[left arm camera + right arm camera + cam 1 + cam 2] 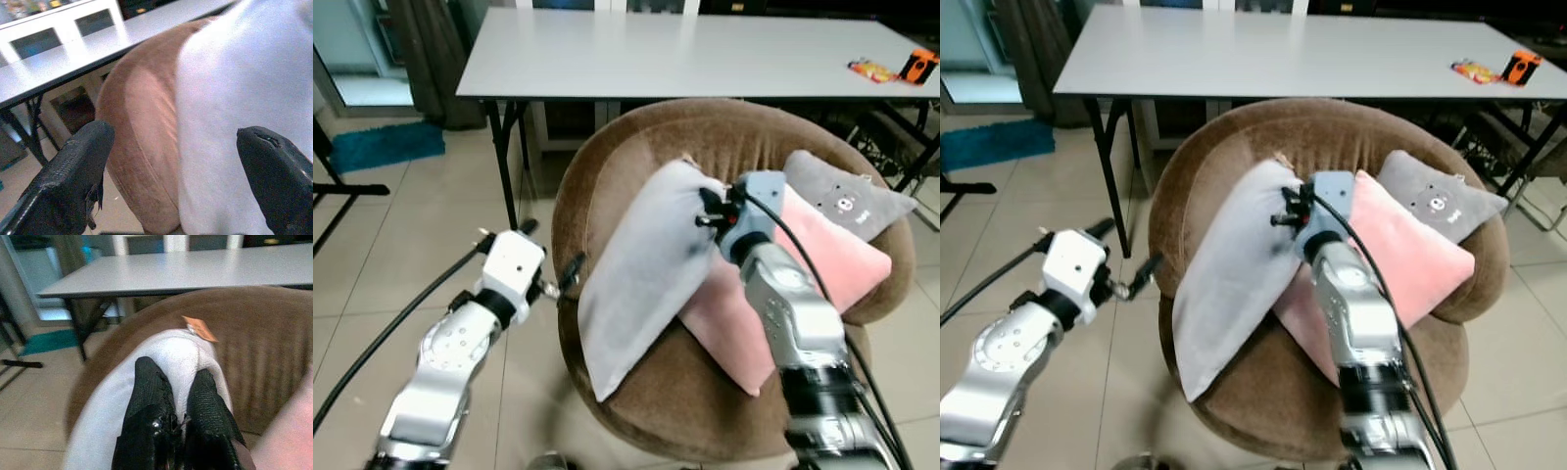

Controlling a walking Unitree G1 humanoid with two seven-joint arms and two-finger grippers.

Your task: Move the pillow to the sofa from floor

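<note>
Item: white pillow (pixel 646 274). Loc: on brown round sofa (pixel 607 186), leaning tilted against pink pillow (pixel 822 264), lower corner down at approx 7 o'clock of seat, top corner up at approx 12 toward backrest. Small orange tag (pixel 199 328) at top corner.

Right hand (pixel 710 211): closed on top corner of white pillow, fabric pinched between both black fingers (pixel 146 396); wrist view confirms cloth bunched between them.

Left hand (pixel 563 279): fingers spread apart, nothing held, at approx 9 o'clock of sofa, just beside its outer edge and the pillow's left side. Wrist view: both fingers (pixel 73 166) wide, sofa rim and white pillow between/behind them.

Other on sofa: grey pillow (pixel 847 201) w/ bear face, at approx 2 o'clock, against backrest, partly behind pink one.

Surroundings: white counter (pixel 685 54) behind sofa at 12 o'clock; orange objects (pixel 899 67) near its far right corner. Teal mat (pixel 386 145) on tiled floor (pixel 372 255), approx 10 o'clock.
</note>
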